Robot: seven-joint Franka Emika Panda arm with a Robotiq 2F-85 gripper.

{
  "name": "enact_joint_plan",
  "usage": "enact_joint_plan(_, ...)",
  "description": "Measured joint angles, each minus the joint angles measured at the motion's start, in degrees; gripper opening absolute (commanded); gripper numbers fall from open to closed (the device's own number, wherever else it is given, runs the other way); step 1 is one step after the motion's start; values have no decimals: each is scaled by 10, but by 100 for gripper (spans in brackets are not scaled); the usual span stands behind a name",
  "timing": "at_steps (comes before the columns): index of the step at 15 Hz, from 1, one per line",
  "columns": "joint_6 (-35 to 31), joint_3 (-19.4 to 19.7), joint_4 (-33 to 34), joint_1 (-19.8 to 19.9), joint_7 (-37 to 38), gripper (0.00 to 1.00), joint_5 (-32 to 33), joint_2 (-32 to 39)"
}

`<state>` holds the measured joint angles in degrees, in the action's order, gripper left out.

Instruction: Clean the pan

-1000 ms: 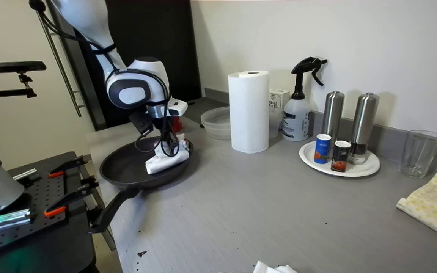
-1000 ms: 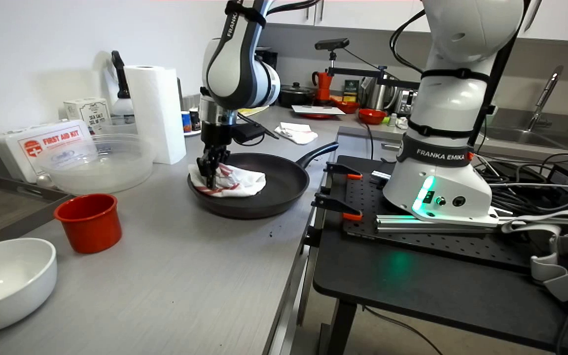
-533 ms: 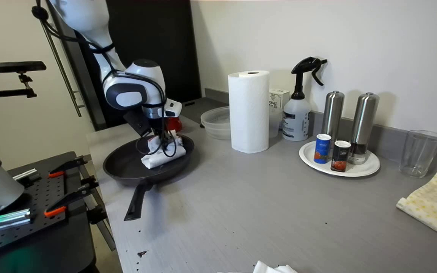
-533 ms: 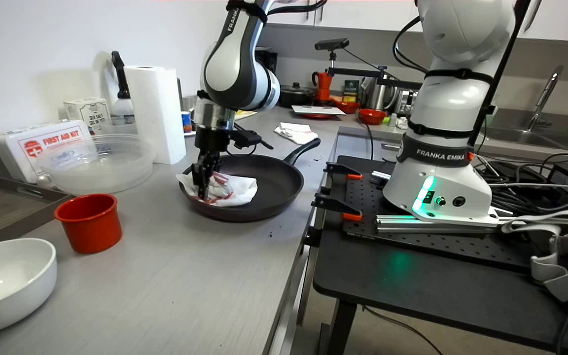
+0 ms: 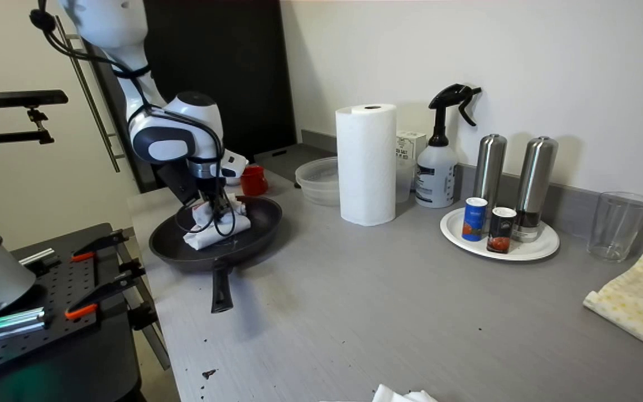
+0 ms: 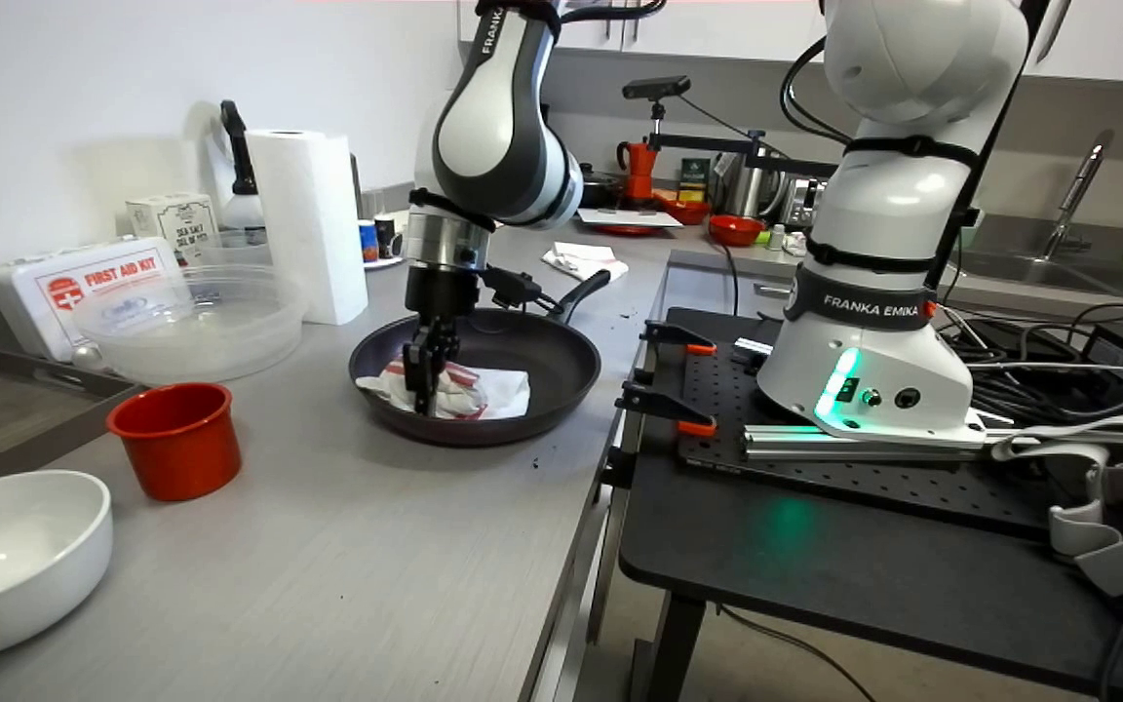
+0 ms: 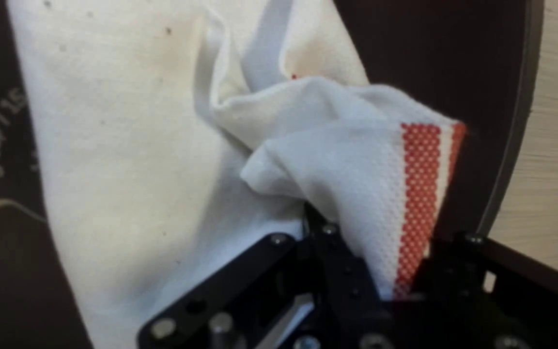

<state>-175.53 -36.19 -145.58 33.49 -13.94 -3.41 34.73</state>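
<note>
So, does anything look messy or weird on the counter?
Yes: dark bits lie scattered on the counter, near its edge, like spilled crumbs, though I can't tell what they are. The cloth in the pan also has specks and brownish stains, so it looks dirty.

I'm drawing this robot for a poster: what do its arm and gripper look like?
The arm is white and rounded, with dark grey trim and a silver collar near its end. Black cables run along it, and black straps circle it. A dark band low down reads FRANKA EMIKA, above a green light strip. The gripper is black, with jointed linkages and silver screw heads.
</note>
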Motion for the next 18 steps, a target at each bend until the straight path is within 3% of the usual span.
enact_joint_plan(3,2,-29,-20,23,-1,4,2,-6)
enact_joint_plan(6,14,-81,-38,64,-16,4,4,-16)
enact_joint_plan(18,88,-388,-90,233,-47,4,5,-84)
